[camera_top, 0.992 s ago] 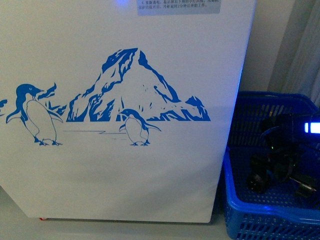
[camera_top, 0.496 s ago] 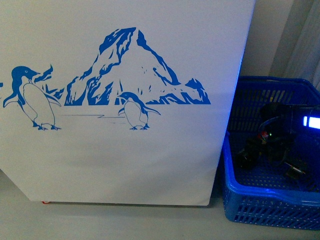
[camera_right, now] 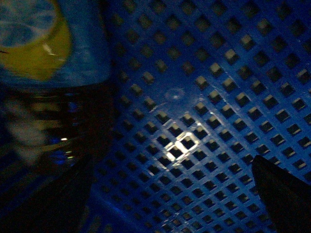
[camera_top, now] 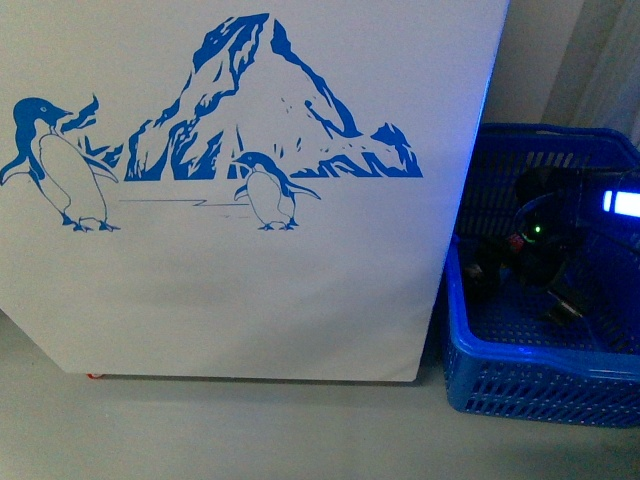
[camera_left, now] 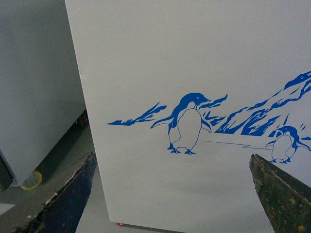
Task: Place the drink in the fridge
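The fridge fills the front view: a white panel with a blue penguin-and-mountain print. Its lid and top rim are out of view. It also shows in the left wrist view. My left gripper is open and empty, facing the panel a short way off. My right arm reaches down into a blue plastic basket beside the fridge. My right gripper is open over the basket's lattice floor. Beside one finger lies a bottle with a blue label and a yellow patch. Its cap is hidden, so I cannot tell if it is the drink.
A tall plain grey cabinet on casters stands on the far side of the fridge from the basket, with a narrow gap between. Grey floor runs in front. A wall and curtain rise behind the basket.
The penguin print has slid upward in the front view, and more floor shows below. My right arm has shifted inside the basket, and a green light now shows on it.
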`<action>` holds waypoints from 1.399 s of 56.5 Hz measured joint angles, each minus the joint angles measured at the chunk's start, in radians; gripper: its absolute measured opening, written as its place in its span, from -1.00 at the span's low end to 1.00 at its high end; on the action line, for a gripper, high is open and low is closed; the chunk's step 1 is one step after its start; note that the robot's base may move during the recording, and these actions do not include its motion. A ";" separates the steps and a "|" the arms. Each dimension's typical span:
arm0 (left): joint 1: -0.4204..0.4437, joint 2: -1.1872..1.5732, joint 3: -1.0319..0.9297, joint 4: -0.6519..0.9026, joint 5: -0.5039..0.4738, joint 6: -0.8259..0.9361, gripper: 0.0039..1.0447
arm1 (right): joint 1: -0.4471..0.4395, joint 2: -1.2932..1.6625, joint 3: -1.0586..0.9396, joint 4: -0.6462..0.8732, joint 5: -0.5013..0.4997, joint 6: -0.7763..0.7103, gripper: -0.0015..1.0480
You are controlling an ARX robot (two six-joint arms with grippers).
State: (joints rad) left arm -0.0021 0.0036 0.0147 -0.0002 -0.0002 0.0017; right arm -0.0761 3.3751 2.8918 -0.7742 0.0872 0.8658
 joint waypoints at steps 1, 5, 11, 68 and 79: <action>0.000 0.000 0.000 0.000 0.000 0.000 0.85 | 0.000 -0.005 0.000 0.000 -0.003 0.002 0.85; 0.000 0.000 0.000 0.000 0.000 0.000 0.85 | 0.002 -0.038 0.000 0.000 -0.007 0.015 0.85; 0.000 0.000 0.000 0.000 0.000 0.000 0.85 | 0.006 -0.098 0.000 0.010 -0.018 0.035 0.85; 0.000 0.000 0.000 0.000 0.000 0.000 0.85 | 0.020 0.025 0.008 0.113 0.070 0.042 0.85; 0.000 0.000 0.000 0.000 0.000 0.000 0.85 | 0.039 0.032 0.008 0.156 0.110 -0.015 0.85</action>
State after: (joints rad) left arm -0.0021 0.0036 0.0147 -0.0002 -0.0002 0.0017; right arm -0.0372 3.4068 2.8994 -0.6182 0.1974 0.8509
